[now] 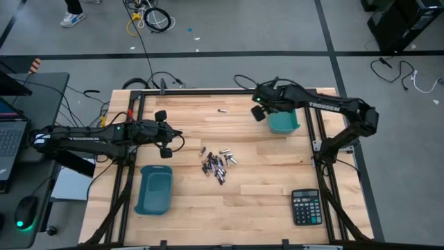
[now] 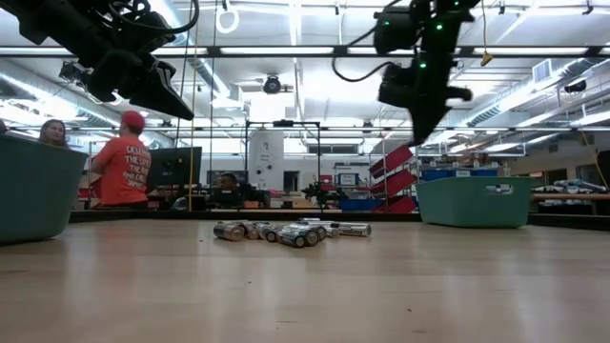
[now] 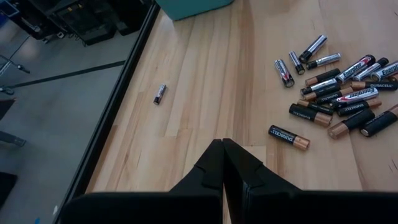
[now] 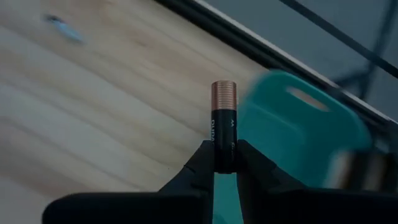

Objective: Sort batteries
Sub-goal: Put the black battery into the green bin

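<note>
— Right end effector [image 4: 224,163] pinches one battery [image 4: 223,124] upright beside the far teal bin [image 4: 298,130]; left end effector [image 3: 222,167] hangs shut, empty.

— Progress?

— Early, I'd judge: the pile [image 1: 218,165] lies mid-desk, one stray [image 1: 223,110] beyond.

Light wooden table [image 1: 263,187] with a dark frame along its edges. Near the middle, a loose pile of batteries [image 1: 218,164], mostly lying flat and touching or just beside one another. Toward the far edge, well apart from the pile, a single stray battery [image 1: 223,110]. At the near left, a teal bin [image 1: 154,189]; at the far right, a second teal bin [image 1: 284,122]; at the near right corner, a black calculator [image 1: 306,207]
</note>
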Action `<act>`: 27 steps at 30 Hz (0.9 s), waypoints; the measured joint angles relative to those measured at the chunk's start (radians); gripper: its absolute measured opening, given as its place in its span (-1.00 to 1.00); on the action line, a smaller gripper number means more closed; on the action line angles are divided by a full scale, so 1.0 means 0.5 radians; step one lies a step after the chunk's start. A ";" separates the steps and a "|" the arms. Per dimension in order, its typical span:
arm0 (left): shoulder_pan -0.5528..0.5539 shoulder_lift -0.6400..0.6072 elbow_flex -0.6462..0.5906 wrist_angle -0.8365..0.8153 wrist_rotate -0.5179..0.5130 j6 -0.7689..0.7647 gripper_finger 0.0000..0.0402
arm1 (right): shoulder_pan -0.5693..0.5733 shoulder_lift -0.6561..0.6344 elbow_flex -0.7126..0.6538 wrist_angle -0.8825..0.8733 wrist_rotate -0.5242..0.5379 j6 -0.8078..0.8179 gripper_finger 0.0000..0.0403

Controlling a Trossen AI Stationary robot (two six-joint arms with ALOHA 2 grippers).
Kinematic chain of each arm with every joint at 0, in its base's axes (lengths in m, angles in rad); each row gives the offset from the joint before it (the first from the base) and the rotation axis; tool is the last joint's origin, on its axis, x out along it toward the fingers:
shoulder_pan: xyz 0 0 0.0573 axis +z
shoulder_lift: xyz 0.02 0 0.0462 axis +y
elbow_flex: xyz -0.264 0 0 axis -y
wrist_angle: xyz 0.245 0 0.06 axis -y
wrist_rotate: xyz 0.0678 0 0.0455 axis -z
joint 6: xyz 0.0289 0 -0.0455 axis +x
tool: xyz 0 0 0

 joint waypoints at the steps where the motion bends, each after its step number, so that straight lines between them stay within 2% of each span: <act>1: 0.000 0.000 0.000 0.000 0.000 0.001 -0.99 | -0.020 -0.017 0.000 -0.065 0.028 0.030 -0.81; 5: 0.001 0.000 0.000 -0.001 0.000 0.004 -0.99 | -0.093 -0.070 0.000 -0.224 0.087 0.083 -0.81; 12: 0.000 0.000 0.000 -0.001 0.000 0.006 -0.99 | -0.182 -0.202 -0.205 -0.127 0.084 0.085 -0.81; 20: 0.000 0.000 0.000 0.032 0.000 0.018 -0.99 | -0.251 -0.439 -0.674 0.295 -0.081 0.251 -0.81; 27: 0.000 0.000 0.000 0.076 0.000 0.024 -0.99 | -0.291 -0.415 -0.911 0.572 -0.120 0.346 -0.81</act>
